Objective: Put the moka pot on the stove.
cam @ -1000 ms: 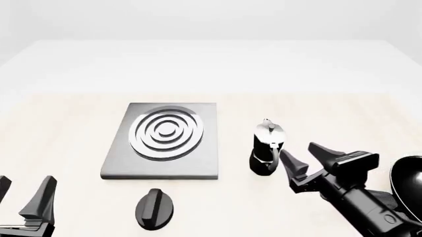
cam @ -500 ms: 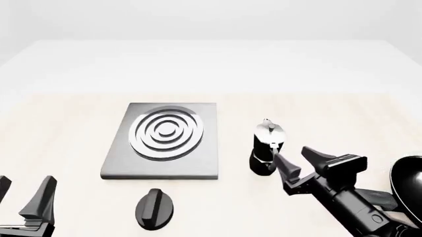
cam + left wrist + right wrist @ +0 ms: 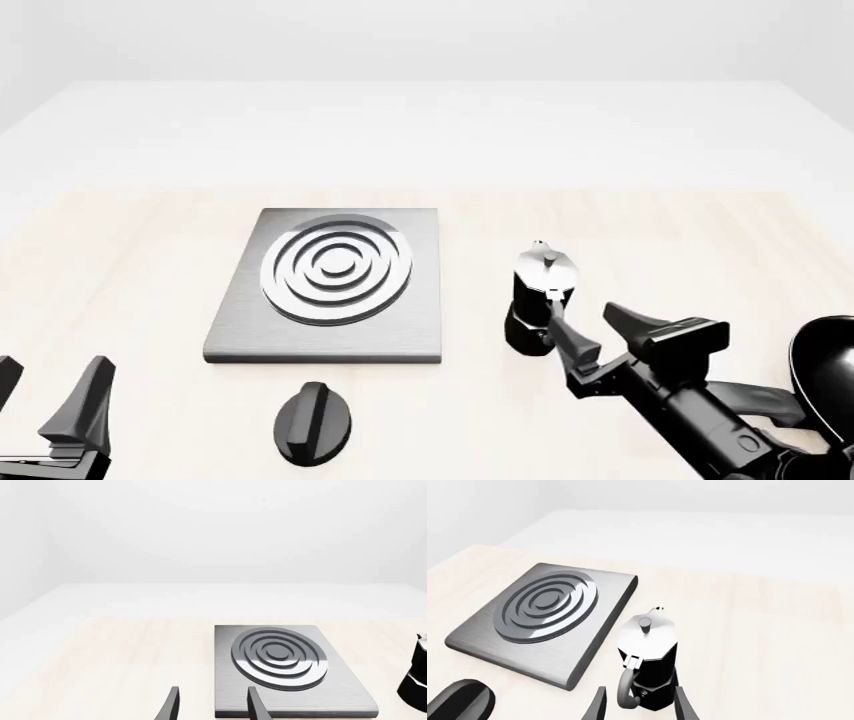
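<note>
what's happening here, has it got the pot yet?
Not yet. The right gripper is open and lined up on the moka pot, with its fingers on either side of the base in the right wrist view. The pot stands upright on the table, to the right of the stove, which has nothing on it. The left gripper sits open at the near left, away from everything.

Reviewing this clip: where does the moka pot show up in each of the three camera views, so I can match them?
Front view: the moka pot stands right of centre, apart from the stove's right edge, with the right claw open close by it.
Left wrist view: only a dark sliver at the picture's right edge.
Right wrist view: low centre, handle facing the camera.
Shared landmark: the stove's ringed burner.
</note>
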